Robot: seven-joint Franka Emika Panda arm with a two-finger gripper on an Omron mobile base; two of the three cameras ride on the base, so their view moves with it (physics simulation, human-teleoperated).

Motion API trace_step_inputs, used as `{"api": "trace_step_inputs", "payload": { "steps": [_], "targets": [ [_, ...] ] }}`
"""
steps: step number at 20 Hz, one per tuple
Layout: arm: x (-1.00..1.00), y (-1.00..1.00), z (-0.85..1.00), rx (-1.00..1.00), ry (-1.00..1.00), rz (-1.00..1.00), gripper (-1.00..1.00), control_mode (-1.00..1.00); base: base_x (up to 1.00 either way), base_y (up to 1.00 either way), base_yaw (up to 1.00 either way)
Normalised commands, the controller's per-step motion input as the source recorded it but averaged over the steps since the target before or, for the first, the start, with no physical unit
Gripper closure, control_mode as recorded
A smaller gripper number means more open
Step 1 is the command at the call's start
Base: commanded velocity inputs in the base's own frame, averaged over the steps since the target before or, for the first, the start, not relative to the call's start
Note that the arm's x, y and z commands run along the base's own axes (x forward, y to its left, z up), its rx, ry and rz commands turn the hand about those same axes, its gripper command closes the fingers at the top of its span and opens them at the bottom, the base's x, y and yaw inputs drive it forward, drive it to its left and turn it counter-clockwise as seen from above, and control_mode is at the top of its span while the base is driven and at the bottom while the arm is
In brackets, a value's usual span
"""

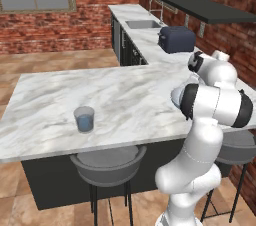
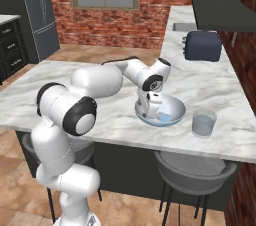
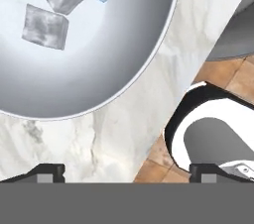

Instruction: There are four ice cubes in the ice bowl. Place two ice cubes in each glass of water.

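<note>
Two grey ice cubes (image 3: 45, 26) (plus a blue one) sit in the pale bowl (image 2: 175, 111) on the marble surface (image 1: 125, 95); end effector (image 2: 152, 107) spread wide just outside it, empty. Glasses (image 2: 204, 122) flank it, brick walls behind.

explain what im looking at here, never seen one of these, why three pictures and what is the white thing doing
The white thing is a robot arm in a simulated kitchen. Two pictures come from cameras on its base, behind it to the left and right. The third looks down from its hand.

On the marble counter sits a wide pale ice bowl, with the gripper above and just outside its rim. The jaws are open and hold nothing. In the hand view, two greyish ice cubes lie in the bowl beside something blue.

One glass of water stands right next to the bowl. Another glass stands further along the counter, seen in the left base view. A dark toaster sits on the far counter, and stools stand below.
</note>
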Motion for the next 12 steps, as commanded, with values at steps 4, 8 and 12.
{"api": "trace_step_inputs", "payload": {
  "steps": [4,8,12],
  "targets": [
    [0.35,-0.08,-0.25,0.02,-0.06,0.0,-1.0,-1.0,0.0,0.0,0.0],
    [0.47,-0.13,-0.18,0.01,0.0,0.0,-1.0,-1.0,0.0,0.0,0.0],
    [0.52,-0.19,-0.13,0.02,0.0,0.0,-1.0,-1.0,0.0,0.0,0.0]
  ]
}}
